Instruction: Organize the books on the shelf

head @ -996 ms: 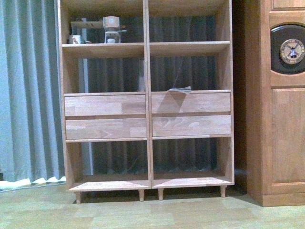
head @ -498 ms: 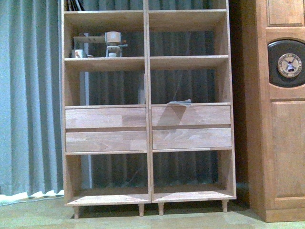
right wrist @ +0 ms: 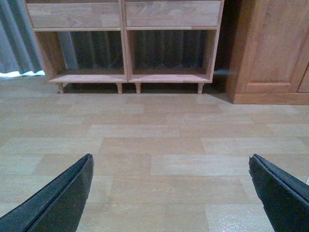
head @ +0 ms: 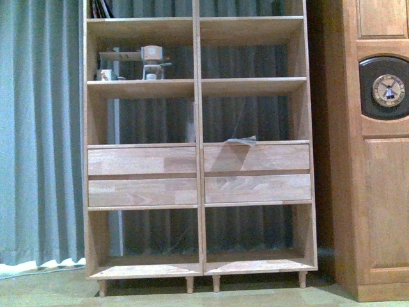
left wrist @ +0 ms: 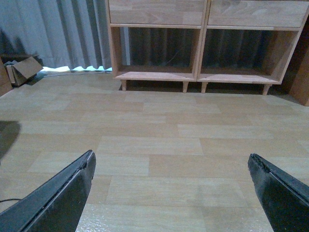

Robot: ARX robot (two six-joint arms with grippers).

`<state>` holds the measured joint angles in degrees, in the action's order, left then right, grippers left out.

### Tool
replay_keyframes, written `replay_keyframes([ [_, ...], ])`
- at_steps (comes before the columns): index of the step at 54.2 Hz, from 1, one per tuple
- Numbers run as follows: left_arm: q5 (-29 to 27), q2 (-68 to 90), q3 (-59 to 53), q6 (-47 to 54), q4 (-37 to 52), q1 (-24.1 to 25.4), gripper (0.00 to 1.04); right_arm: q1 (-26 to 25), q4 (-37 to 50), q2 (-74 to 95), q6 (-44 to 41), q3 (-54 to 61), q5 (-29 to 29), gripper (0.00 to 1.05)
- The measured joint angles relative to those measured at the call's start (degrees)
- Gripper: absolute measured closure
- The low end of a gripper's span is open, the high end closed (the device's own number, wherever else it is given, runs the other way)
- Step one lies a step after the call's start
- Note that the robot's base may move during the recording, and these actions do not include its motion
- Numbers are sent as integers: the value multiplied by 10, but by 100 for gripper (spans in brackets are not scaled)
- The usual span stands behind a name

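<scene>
The light-wood shelf [head: 197,89] fills the front view, with four drawer fronts in its middle. Something thin, flat and greyish [head: 241,139], perhaps one of the books, lies on the ledge above the right drawers. Dark spines [head: 99,7] lean in the top left compartment, cut off by the frame edge. Neither arm shows in the front view. My left gripper [left wrist: 171,156] hangs open over bare floor, well short of the shelf's foot [left wrist: 195,76]. My right gripper [right wrist: 171,157] is open too, empty, facing the shelf's lower compartments [right wrist: 123,75].
A darker wooden cabinet [head: 383,192] with a round dial [head: 388,88] stands right beside the shelf. Grey curtains [head: 38,128] hang behind and to the left. A small wooden figure [head: 151,62] and cup sit on an upper left board. A cardboard box [left wrist: 21,70] lies by the curtain.
The front view has risen: the shelf sits lower in the frame, and the top compartment with the leaning spines has come into view. Nothing on the shelf has moved.
</scene>
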<state>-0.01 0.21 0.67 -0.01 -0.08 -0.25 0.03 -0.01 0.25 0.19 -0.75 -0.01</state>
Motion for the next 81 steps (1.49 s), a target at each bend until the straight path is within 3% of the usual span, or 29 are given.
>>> replay_keyframes([
  [81,0,0,0,0,0,0,7,0,0,0,0,0,0,7],
])
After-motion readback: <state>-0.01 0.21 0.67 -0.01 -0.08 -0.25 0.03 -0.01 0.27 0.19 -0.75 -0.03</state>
